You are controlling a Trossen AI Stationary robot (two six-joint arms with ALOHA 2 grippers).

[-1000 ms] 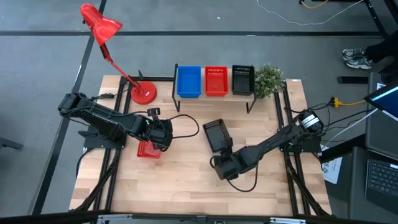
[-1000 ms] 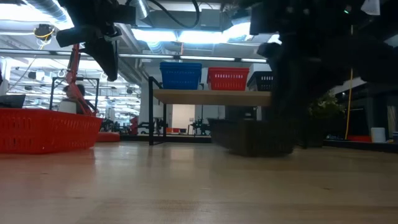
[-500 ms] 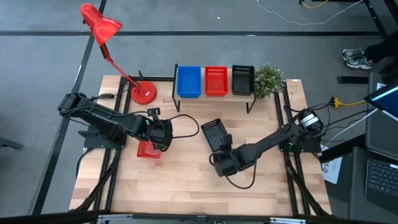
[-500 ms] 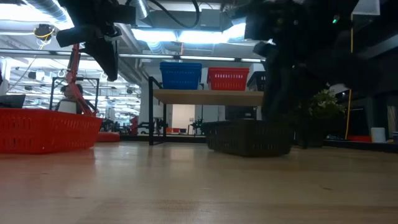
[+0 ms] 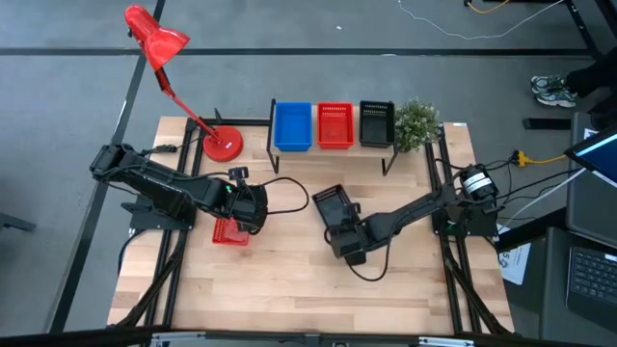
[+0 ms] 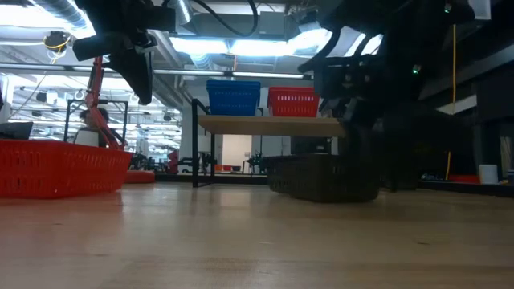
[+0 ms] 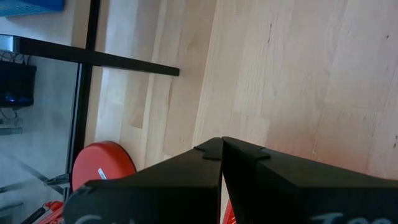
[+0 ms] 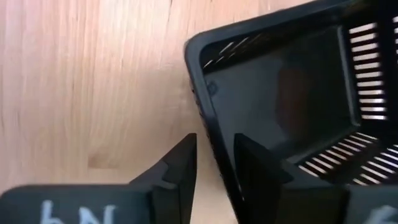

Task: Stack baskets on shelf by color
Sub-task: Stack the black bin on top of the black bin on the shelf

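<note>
Two baskets lie loose on the bench (image 5: 289, 280), and one of them is now being taken. Nearest the front edge, the right pincer (image 5: 349, 245) sits at the near end of the loose black basket (image 5: 335, 206). In the right wrist view its two fingers (image 8: 180, 163) straddle the basket's end wall, one outside and one inside the rim, with a gap showing on either side of the plastic. Judgement: the pincer is parted around the wall and not yet clamped, and the basket rests flat on the bench in the low view.

The left pincer (image 5: 253, 207) hangs clenched and empty above the loose red basket (image 5: 229, 232), near the bench's left side; that arm appears to be waiting.

Farther back stands the shelf (image 5: 333, 149), carrying a blue basket (image 5: 292, 126), a red basket (image 5: 335, 125) and a black basket (image 5: 376, 123) in a row, left to right. A potted plant (image 5: 416, 122) stands just beside the shelf's right end, and a red lamp (image 5: 223, 145) near its left end.

Step in hand: the pick-up of the loose black basket. The next move calls for closing on the end wall, a lift held level, a carry to the shelf's right place, and a square lowering into the black basket there, with care for the plant alongside.
</note>
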